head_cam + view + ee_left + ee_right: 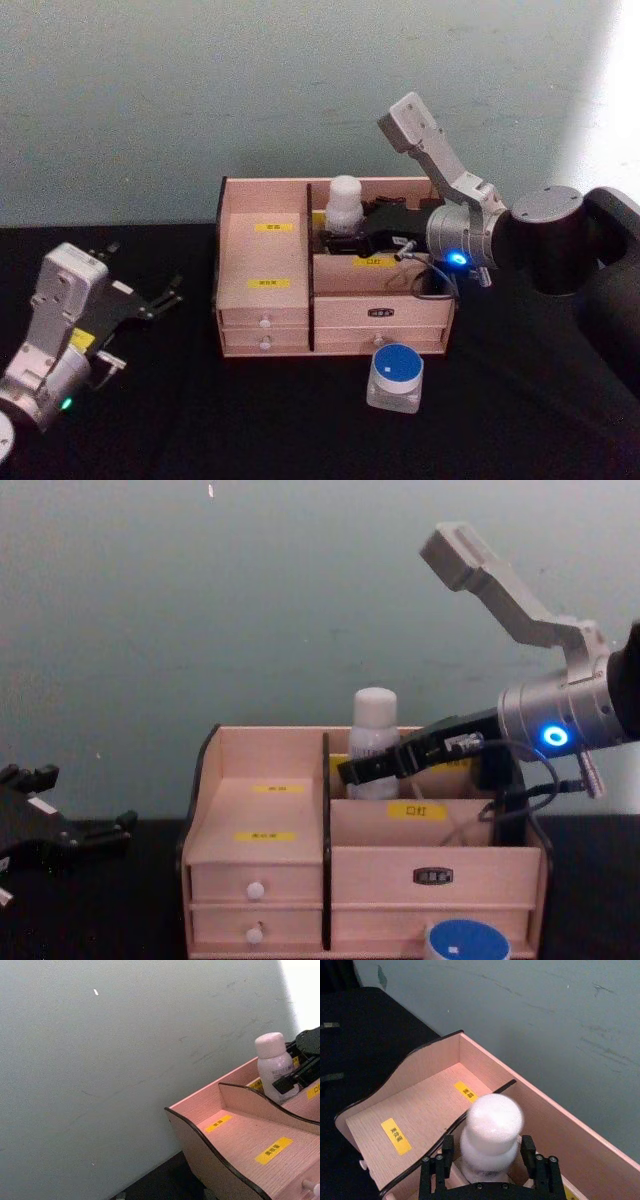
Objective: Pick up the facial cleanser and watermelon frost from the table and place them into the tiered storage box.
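The facial cleanser (345, 205), a white bottle with a rounded cap, stands upright in the back right compartment of the tiered storage box (265, 255). My right gripper (345, 240) reaches in from the right and is opening around the bottle's lower body. In the right wrist view its black fingers (446, 1147) stand open on both sides of the bottle (492, 1125). The chest view shows the bottle (373, 720) rising above the box (260, 780). The watermelon frost (396, 375), a small white jar with a blue lid, sits on the table in front of the drawers. My left gripper (140, 272) rests open at the far left.
The box's left stepped shelves (240, 1140) carry yellow labels and hold nothing. Small drawers with white knobs (256, 889) face me. A black cloth covers the table, with a pale green wall close behind the box. Open table lies between the left gripper and the box.
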Motion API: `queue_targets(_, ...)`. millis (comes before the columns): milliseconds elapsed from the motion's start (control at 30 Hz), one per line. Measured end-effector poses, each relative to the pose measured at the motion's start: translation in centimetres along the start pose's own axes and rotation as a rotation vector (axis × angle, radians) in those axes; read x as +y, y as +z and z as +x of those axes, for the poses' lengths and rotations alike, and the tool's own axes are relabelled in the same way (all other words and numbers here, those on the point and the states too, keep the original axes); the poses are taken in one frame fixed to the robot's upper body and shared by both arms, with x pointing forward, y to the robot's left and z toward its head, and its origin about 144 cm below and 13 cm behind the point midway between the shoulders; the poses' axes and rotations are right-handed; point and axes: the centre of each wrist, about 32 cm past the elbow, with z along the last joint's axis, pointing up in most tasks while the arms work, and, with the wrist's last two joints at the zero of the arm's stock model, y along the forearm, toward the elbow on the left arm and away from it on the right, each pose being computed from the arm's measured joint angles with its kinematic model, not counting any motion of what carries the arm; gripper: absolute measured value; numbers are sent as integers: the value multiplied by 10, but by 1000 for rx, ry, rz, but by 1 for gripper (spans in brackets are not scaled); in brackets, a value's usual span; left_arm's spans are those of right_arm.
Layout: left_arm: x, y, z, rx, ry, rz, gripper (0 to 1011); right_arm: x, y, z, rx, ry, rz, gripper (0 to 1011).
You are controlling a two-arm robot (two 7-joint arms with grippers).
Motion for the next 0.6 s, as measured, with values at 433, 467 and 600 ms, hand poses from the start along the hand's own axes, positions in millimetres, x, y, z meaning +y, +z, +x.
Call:
queue_targets(433,0,0,0,0,0,0,1001,0,0,0,1,0,1,1002)
queue_targets(467,0,0,0,0,0,0,1002,0,0,0,1,0,1,1002)
queue_targets(600,0,0,0,0,0,0,1001,0,0,0,2,0,1,1002)
